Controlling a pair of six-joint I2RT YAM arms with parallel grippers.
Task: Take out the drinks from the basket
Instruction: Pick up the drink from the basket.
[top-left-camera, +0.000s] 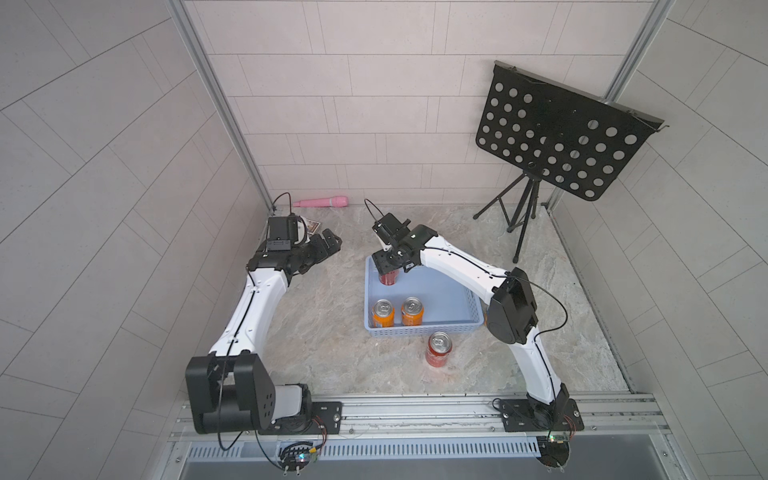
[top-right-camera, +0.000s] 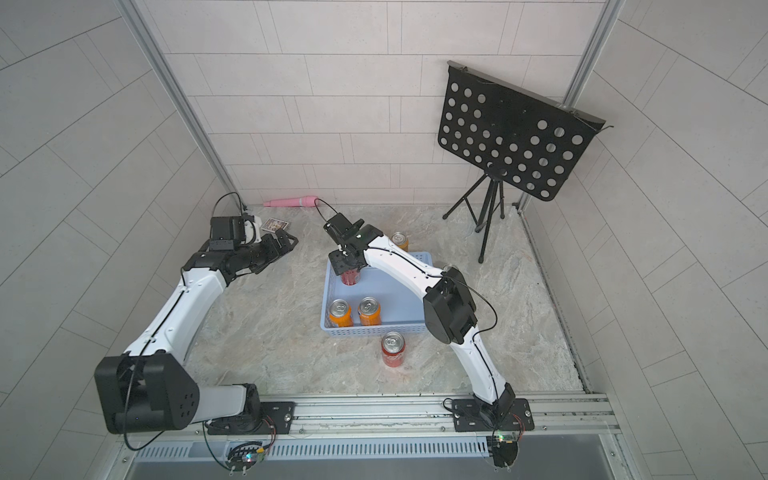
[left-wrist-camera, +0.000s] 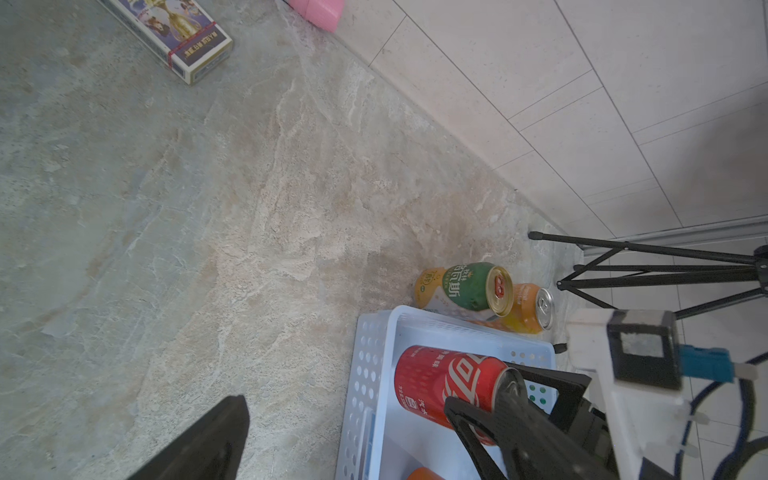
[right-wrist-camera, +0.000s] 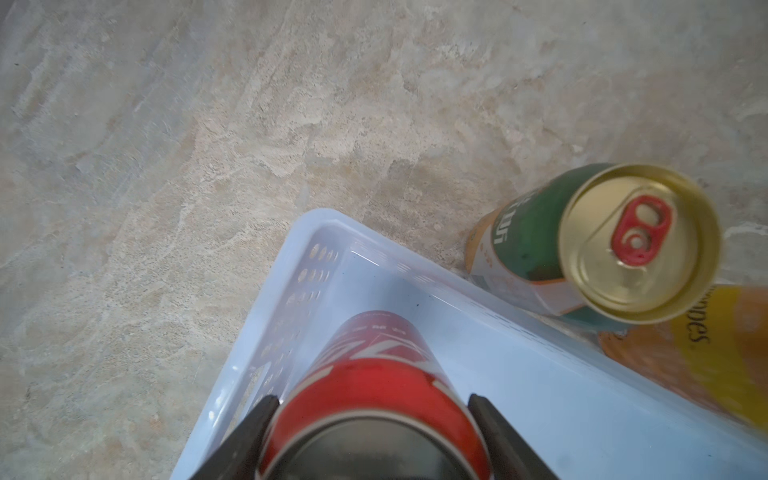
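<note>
Right gripper (top-left-camera: 389, 269) was noted at centre frame in both top views, jaws clenched on the upper part of a red can (top-left-camera: 389, 280); the can was held upright inside the basket (top-left-camera: 419, 330), in its upper-left corner; whether its base touched the basket floor could not be told; in the right wrist view, black fingers (right-wrist-camera: 249, 436) were pressed against both sides of the can. One orange can (top-left-camera: 382, 312) and a second orange can (top-left-camera: 412, 311) were recorded upright, side by side, in the basket's lower-left corner; a second red can (top-left-camera: 439, 349) was recorded upright on the tabletop (top-left-camera: 316, 332), just below the basket; a green can with gold top (right-wrist-camera: 590, 245) and a third orange can (top-right-camera: 400, 241) were noted outside, just beyond the basket's upper wall. Left gripper (top-left-camera: 330, 244) was held over bare tabletop, left of the basket and apart from it; whether its jaws were parted could not be told.
</note>
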